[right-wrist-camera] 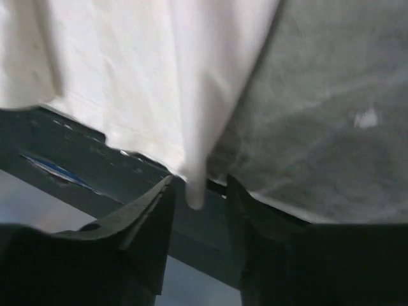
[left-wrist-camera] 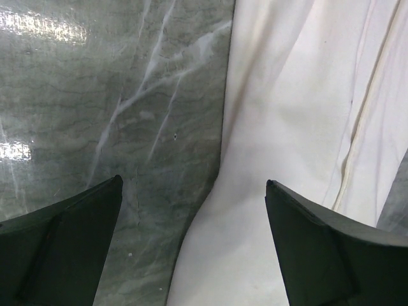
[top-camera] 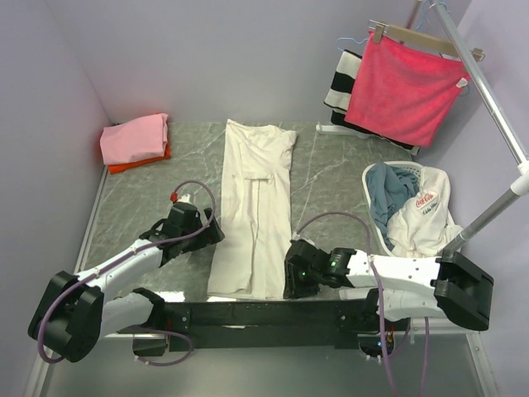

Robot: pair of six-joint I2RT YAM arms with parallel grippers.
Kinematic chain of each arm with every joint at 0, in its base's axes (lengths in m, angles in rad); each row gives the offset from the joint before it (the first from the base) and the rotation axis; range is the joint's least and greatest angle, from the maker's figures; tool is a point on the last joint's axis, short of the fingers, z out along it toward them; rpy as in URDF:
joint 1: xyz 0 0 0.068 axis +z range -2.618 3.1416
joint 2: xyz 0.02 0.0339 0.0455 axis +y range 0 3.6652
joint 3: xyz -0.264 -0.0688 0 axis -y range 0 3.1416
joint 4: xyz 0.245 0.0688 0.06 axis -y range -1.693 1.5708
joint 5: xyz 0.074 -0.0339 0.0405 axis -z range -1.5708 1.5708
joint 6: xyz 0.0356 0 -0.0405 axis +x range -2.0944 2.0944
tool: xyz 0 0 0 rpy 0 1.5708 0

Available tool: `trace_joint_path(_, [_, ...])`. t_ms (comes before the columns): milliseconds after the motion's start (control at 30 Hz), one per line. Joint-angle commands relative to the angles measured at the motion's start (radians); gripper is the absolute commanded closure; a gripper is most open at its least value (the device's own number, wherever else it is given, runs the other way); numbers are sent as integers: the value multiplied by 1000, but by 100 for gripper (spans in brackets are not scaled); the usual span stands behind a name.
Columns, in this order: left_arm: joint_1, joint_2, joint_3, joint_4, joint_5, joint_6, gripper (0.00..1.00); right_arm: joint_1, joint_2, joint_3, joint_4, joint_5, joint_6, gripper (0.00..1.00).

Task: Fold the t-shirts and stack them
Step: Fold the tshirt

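The marble-patterned table (top-camera: 331,182) carries several items beside your work. At its far-right corner a bright red cloth (top-camera: 405,87) hangs from a wooden hanger, with a black-and-white striped cloth (top-camera: 340,83) behind it. A white laundry basket (top-camera: 383,240) sits at the right edge, holding a blue garment (top-camera: 384,194) and a white one with a red logo (top-camera: 423,211) — a slanted metal pole (top-camera: 488,91) crosses above it. The pink shirt (top-camera: 134,136) lies folded on top of the orange-red shirt (top-camera: 136,165) at the far-left corner, well apart from both arms. The cream tee (top-camera: 252,207) lies along the table's centre between the two arms. The left gripper (left-wrist-camera: 194,185) is fully spread; the tee's left edge runs between its fingers (left-wrist-camera: 76,242), with bare table under the left finger and cloth under the right. The right gripper (right-wrist-camera: 199,182) sits at the tee's near-right corner, where the hem meets the black base bar (top-camera: 264,314). Its fingers (right-wrist-camera: 146,210) stand narrowly apart with the cloth's corner tip hanging between them — they do not pinch it. The tee is folded lengthwise into a long strip, sleeves turned inward, off-white with soft creases and a seam down its middle.
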Motion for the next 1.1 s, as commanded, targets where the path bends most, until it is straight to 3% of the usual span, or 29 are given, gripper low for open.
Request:
trace_joint_path(0, [-5, 7, 6, 6, -1, 3, 1, 53, -31, 2, -150, 29, 62, 45])
trace_joint_path(67, [-5, 8, 9, 5, 10, 9, 1, 61, -31, 11, -170, 40, 62, 34])
trace_joint_path(267, [-12, -57, 1, -46, 36, 0, 1, 58, -47, 121, -285, 212, 38, 23])
trace_joint_path(500, [-44, -154, -75, 0, 76, -72, 1, -78, 24, 240, -167, 250, -126, 20])
trace_joint_path(900, [-210, -36, -134, -1, -38, -218, 1, -304, 225, 376, -12, 168, -361, 20])
trace_joint_path(1067, [-311, -45, -183, -32, -58, -336, 15, -356, 376, 555, -4, 145, -459, 21])
